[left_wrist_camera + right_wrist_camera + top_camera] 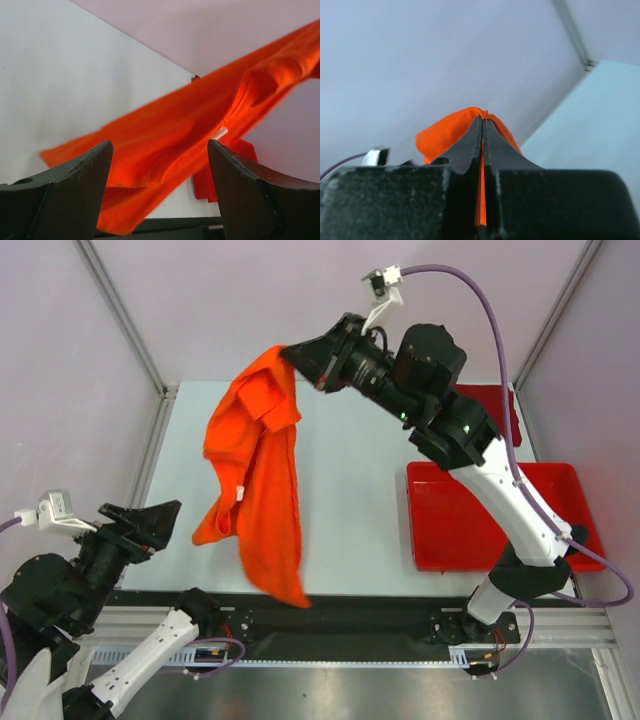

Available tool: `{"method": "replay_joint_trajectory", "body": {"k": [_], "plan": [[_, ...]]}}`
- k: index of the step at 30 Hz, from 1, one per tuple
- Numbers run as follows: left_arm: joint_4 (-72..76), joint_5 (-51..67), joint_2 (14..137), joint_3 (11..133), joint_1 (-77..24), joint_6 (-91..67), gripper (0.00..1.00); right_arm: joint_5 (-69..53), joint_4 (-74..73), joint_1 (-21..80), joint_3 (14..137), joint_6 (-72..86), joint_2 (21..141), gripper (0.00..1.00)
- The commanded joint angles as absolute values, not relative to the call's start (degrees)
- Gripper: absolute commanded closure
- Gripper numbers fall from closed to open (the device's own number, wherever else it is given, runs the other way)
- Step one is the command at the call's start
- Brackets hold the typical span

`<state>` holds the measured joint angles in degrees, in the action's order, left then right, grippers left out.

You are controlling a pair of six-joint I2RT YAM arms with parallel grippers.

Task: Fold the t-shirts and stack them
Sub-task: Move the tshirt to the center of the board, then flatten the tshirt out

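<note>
Bright orange soft cloth t-shirt: unfolded, dangling over the left half of the white table, lowest tip reaching the near edge. At the near left corner, black left gripper released, jaws spread wide, empty, just beside the drooping sleeve. Limp, creased knit with 1 small white tag. Towards the far edge, right gripper clenched on a bunched fold of that cloth. By the right edge, rigid glossy red plastic tray. Judged: 1 dark red t-shirt already folded at the far right corner, folding and stacking of the orange one still ahead.
</note>
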<state>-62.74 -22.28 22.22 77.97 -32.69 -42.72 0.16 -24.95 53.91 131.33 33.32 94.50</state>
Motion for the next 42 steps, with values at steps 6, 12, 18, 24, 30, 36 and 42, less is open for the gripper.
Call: {"method": "replay_joint_trajectory", "body": {"k": [6, 12, 18, 24, 30, 36, 42], "plan": [[-64.3, -19.2, 27.9, 78.3, -32.3, -41.2, 0.18, -3.7, -28.5, 32.9, 110.4, 38.6, 88.3, 0.97], [-62.8, -13.9, 35.9, 76.4, -32.3, -39.5, 0.18, -1.9, -33.9, 24.2, 84.6, 29.2, 82.6, 0.49], [-58.0, -10.7, 39.4, 73.4, -32.3, -39.7, 0.18, 5.3, -41.4, 27.9, 83.8, 17.4, 83.6, 0.36], [-57.2, -12.1, 40.5, 72.9, -32.3, -39.2, 0.18, -6.4, -35.3, 37.9, 87.4, 14.3, 90.6, 0.39], [-59.0, -15.0, 39.3, 73.2, -32.3, -40.7, 0.23, -6.8, -29.6, 47.0, 96.0, 16.7, 106.4, 0.44], [-62.3, -16.8, 34.6, 72.1, -32.4, -41.7, 0.24, -7.9, -31.8, 52.6, 108.9, 11.1, 121.2, 0.53], [-66.0, -16.2, 31.1, 70.3, -32.3, -43.0, 0.24, -0.5, -38.5, 56.1, 114.0, 5.3, 127.6, 0.48]]}}
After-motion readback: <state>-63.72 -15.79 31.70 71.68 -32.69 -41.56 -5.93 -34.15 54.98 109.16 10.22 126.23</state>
